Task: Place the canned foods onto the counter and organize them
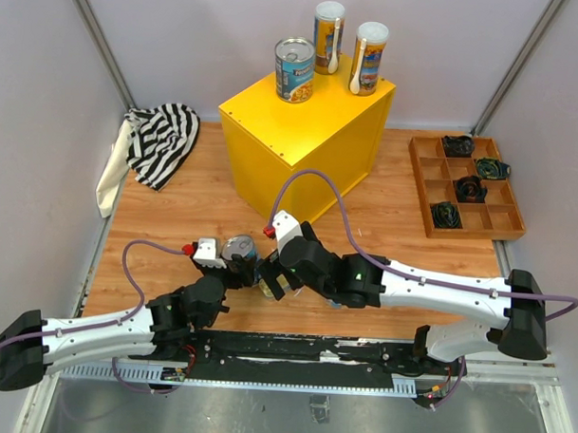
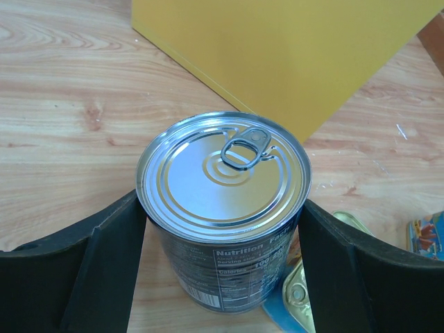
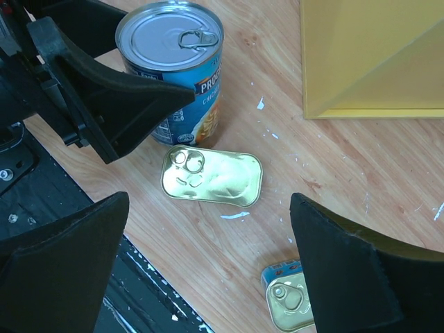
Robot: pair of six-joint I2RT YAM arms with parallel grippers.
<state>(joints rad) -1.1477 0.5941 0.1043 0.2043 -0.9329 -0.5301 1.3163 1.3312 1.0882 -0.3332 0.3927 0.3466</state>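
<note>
The yellow counter (image 1: 310, 146) stands at the back centre. On its top are one wide blue-labelled can (image 1: 294, 70) and two tall slim white-lidded cans (image 1: 328, 37) (image 1: 368, 58). My left gripper (image 1: 232, 262) (image 2: 220, 208) is shut on the second blue-labelled can (image 2: 223, 180) (image 3: 173, 62), which stands upright on the wooden floor in front of the counter. My right gripper (image 1: 273, 278) (image 3: 208, 277) is open and empty, above two flat golden tins (image 3: 211, 177) (image 3: 291, 305) lying on the wood beside that can.
A striped cloth (image 1: 161, 141) lies at the back left. A brown compartmented tray (image 1: 466, 185) with small black gadgets sits at the right. A black rail (image 1: 294, 350) runs along the near edge. The two arms are close together.
</note>
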